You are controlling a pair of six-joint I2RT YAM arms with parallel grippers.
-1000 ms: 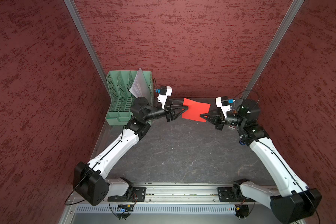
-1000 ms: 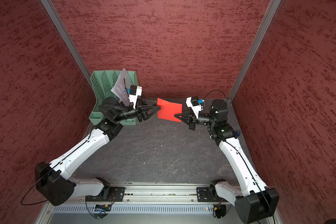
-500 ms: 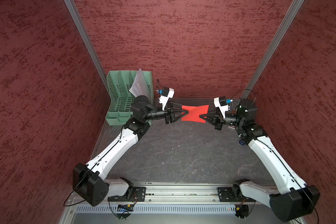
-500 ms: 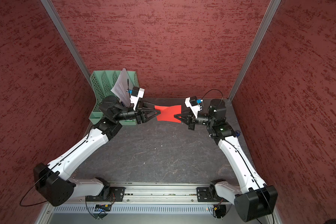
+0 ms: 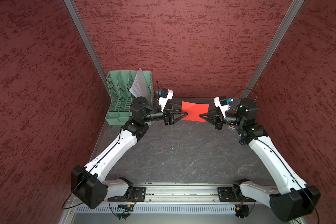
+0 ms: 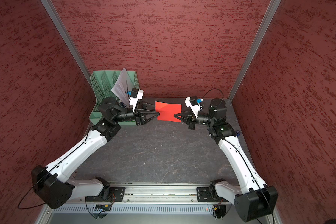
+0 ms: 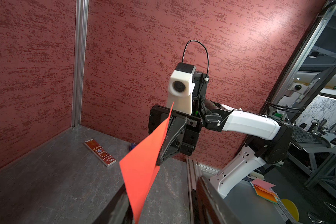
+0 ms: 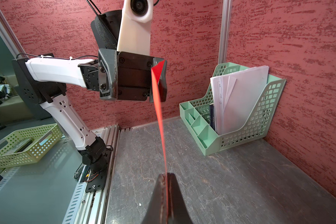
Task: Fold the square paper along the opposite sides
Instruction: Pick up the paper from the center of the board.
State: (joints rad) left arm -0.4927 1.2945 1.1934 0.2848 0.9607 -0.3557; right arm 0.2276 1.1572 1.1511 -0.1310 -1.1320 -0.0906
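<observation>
My right tool [image 8: 166, 181] clamps the square paper [image 5: 195, 111]; my left tool [image 8: 133, 78] stands apart around its other edge. I can't read the card [image 7: 100, 153] on the grey marbled desk [image 5: 182, 155].

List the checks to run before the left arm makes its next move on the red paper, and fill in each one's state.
1. The right gripper is clamped on the square paper: ok, fingers shut on its edge.
2. The left gripper is clamped on the opposite edge: not ok, fingers stand apart with the edge between them.
3. The paper is off the table: ok, it hangs between the arms.
4. The paper is free of creases: ok, none visible.
5. The printed card is clear of the paper: ok, it lies apart on the table.
6. The left arm is clear of the green file holder: cannot tell, they overlap in both top views.
</observation>
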